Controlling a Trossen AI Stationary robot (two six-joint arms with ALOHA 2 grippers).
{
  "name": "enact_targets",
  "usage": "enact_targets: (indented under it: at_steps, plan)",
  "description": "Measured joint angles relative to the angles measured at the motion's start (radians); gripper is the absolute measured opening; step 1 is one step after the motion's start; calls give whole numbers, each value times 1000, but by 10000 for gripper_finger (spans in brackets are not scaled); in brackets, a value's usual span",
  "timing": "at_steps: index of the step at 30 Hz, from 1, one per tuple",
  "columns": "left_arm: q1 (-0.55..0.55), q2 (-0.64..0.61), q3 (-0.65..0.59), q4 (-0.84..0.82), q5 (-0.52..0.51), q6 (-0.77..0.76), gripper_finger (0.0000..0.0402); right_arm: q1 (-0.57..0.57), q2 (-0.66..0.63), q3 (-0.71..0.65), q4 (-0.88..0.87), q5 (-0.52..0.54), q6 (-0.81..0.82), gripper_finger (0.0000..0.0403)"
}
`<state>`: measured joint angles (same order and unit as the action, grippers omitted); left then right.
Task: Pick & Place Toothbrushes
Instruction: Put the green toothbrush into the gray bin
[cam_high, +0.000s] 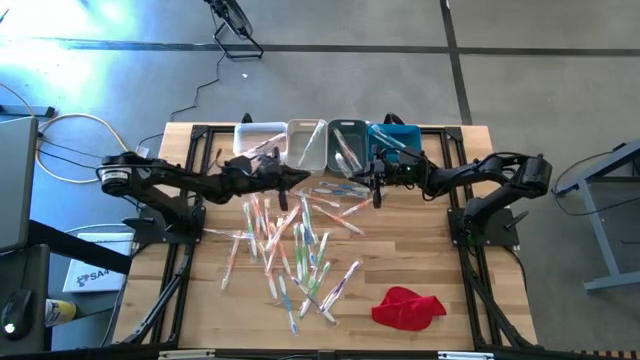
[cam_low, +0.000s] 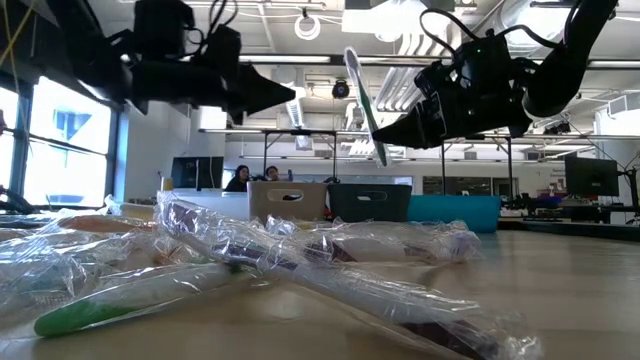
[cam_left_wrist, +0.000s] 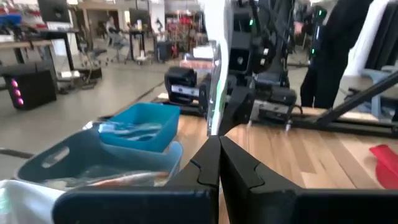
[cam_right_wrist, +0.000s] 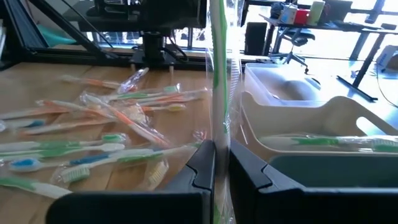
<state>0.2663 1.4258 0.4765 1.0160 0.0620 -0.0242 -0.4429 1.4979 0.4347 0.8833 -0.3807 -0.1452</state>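
Right gripper (cam_high: 378, 190): pinched on a wrapped green toothbrush (cam_right_wrist: 217, 74), held upright above the table, in front of the grey bin (cam_high: 348, 146).
Left gripper (cam_high: 300, 178): fingers pressed together, empty, raised near the beige bin (cam_high: 306, 142), tips facing the right one.
Toothbrushes (cam_high: 290, 245): loose pile mid-table; some already lying in the bins.
Red cloth (cam_high: 407, 307): near front right edge of wooden table (cam_high: 420, 250).
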Motion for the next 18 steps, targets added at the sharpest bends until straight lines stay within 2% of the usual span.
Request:
enact_targets:
  at_steps: [7, 12, 15, 18]
  plan:
    - [2, 55, 124, -189, -3, -6, 0, 0, 0, 0, -1, -7, 0, 14]
    - [2, 79, 180, -208, -34, -42, 4, 0, 0, 0, -1, -13, -3, 14]
    - [2, 91, 207, -217, -39, -59, 23, 5, 0, 0, -1, -12, -9, 14]
    - [2, 95, 221, -217, -39, -60, 60, 11, 0, 0, 0, -13, -12, 14]
